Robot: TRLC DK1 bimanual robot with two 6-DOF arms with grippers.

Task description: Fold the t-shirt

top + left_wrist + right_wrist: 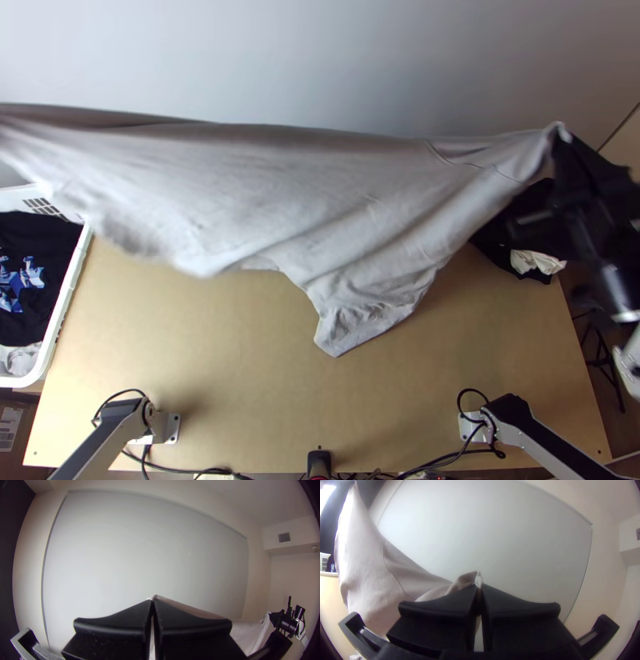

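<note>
T-shirt spans top view; left wrist's adds vent.

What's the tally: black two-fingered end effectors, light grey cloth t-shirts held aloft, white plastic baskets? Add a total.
End effectors: 2 (left end effector, right end effector)
Light grey cloth t-shirt held aloft: 1
White plastic basket: 1
Total: 4

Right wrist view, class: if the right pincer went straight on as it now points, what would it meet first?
Probably the pale grey panel beyond the right pincer, though how far off is unclear.
</note>
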